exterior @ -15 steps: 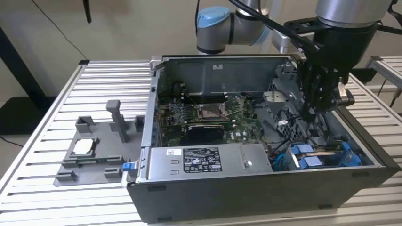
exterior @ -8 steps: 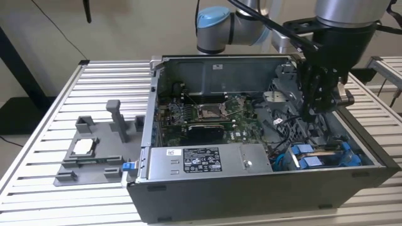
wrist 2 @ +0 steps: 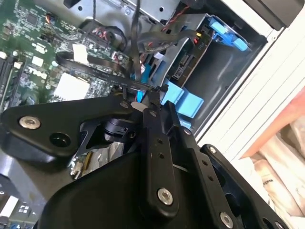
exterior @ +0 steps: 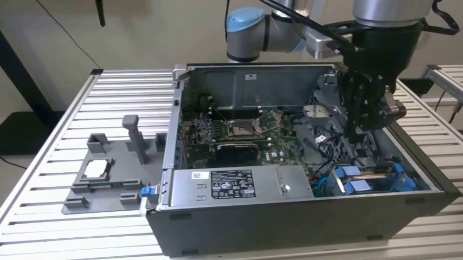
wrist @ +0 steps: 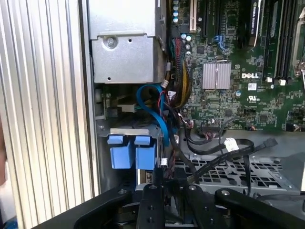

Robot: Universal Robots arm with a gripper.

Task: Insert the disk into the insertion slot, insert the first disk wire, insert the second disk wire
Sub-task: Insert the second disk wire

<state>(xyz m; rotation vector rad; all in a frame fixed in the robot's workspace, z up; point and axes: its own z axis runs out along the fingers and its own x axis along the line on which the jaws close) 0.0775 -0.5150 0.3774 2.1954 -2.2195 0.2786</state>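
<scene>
The disk (exterior: 372, 172), in its bright blue carrier, sits inside the insertion slot (wrist 2: 188, 21) at the case's front corner on the exterior view's right. Its blue carrier tabs (wrist: 129, 151) and its connector end (wrist 2: 188, 59) face the loose cables. My gripper (exterior: 361, 130) hangs inside the case just behind the disk. In the second wrist view my gripper (wrist 2: 139, 104) is nearly closed, with the end of a flat black disk wire (wrist 2: 95, 70) between its tips, not yet gripped. A further black wire with a free plug (wrist: 271, 142) lies over the perforated metal floor, and my gripper (wrist: 171, 183) is just in front of it.
The silver labelled power-supply box (exterior: 231, 183) fills the case's front. The green motherboard (exterior: 239, 132) with its CPU socket lies behind it. A blue cable (wrist: 148, 107) and a bundle of coloured wires (wrist: 181, 81) run beside the disk. A grey fixture (exterior: 108, 173) stands on the slatted table.
</scene>
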